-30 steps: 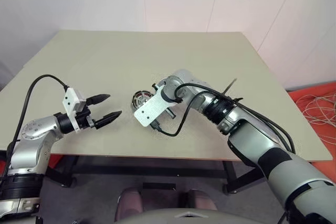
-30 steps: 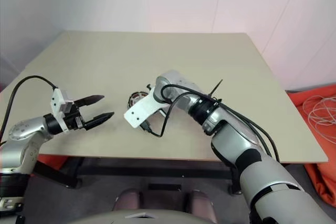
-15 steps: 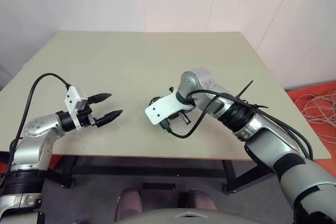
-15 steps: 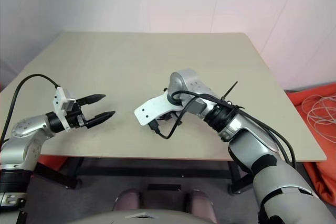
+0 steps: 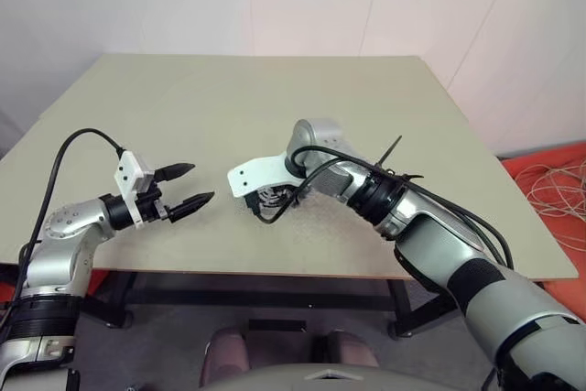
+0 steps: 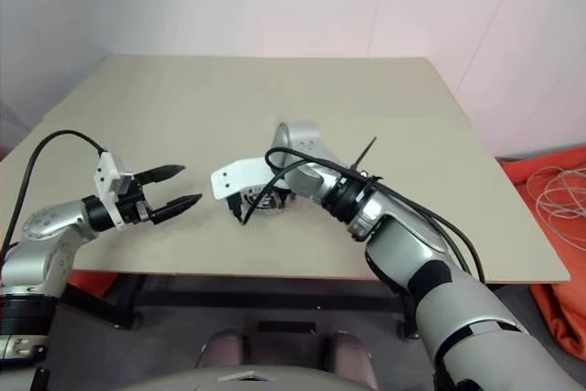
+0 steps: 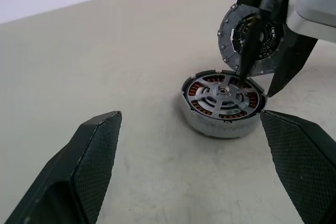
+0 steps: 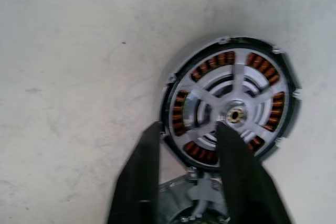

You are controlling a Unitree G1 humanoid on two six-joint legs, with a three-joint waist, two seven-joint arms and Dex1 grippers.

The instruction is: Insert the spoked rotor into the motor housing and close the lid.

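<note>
The motor housing sits on the table with its copper windings showing. The spoked rotor lies flat inside it. The lid stands tilted on edge, its lower rim at the housing's far rim. My right gripper points down over the housing, open, with the lid between its fingers; one finger lies across the lid's face. My left gripper hovers open to the left of the housing, pointing at it, holding nothing.
The right hand's white bracket covers most of the housing in the head views. The table's front edge runs just below both hands. An orange cloth with white cable lies on the floor to the right.
My right wrist has rolled and tipped down over the housing, and its fingers have spread apart around the lid. The left arm has kept still.
</note>
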